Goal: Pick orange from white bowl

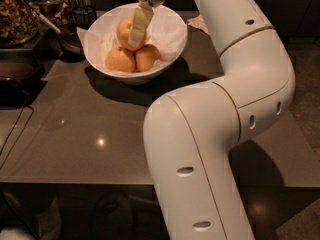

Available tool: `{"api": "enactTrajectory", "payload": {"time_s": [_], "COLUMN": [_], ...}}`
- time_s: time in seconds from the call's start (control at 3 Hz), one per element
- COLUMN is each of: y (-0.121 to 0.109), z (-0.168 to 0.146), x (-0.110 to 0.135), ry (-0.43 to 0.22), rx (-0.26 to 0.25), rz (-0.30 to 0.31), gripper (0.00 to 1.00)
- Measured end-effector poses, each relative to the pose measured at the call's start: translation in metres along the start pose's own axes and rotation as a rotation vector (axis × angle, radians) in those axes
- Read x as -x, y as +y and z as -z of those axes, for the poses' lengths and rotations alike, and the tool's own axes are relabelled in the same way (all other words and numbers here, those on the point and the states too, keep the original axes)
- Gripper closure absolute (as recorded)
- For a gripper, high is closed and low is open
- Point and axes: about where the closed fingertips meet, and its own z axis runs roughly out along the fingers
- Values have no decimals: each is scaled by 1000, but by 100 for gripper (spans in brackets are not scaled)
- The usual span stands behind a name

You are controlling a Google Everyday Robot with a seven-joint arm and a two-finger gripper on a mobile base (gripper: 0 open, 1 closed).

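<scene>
The gripper (136, 35), top middle of the frame, is cut off by the top edge and hides part of the orange (123, 30) in the white bowl (173, 30).
</scene>
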Motion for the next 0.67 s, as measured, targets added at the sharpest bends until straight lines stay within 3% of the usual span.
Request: {"api": "enactTrajectory", "payload": {"time_s": [0.67], "y": [0], "z": [-22], "x": [-4], "ry": [28], "rx": [32], "rz": [-13], "gripper": [16]}}
